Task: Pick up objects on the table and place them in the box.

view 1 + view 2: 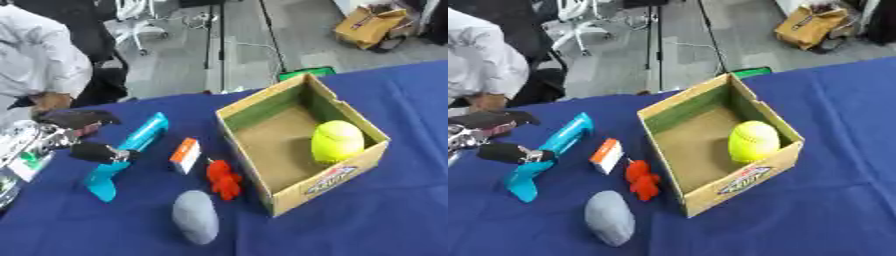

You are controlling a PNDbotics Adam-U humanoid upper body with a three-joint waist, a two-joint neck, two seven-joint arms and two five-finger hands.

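Blue-clothed table (385, 220) carrying an open cardboard box (262, 102), long axis running from the near edge toward the far edge, with a yellow-green ball (337, 141) — stitched, rounded — inside against its right wall. Left of the box: a small red lumpy toy (224, 180), an orange-and-white pack (185, 155), a grey oval lump (195, 216) nearest the front. Teal plastic tool (131, 155) lying slantwise, handle toward the near-left corner. Left hand (74, 135) at the left edge, fingers (101, 152) spread above the tool — not closed.

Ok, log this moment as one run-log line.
left hand: open at teal tool | box: yellow ball inside | right hand: unseen
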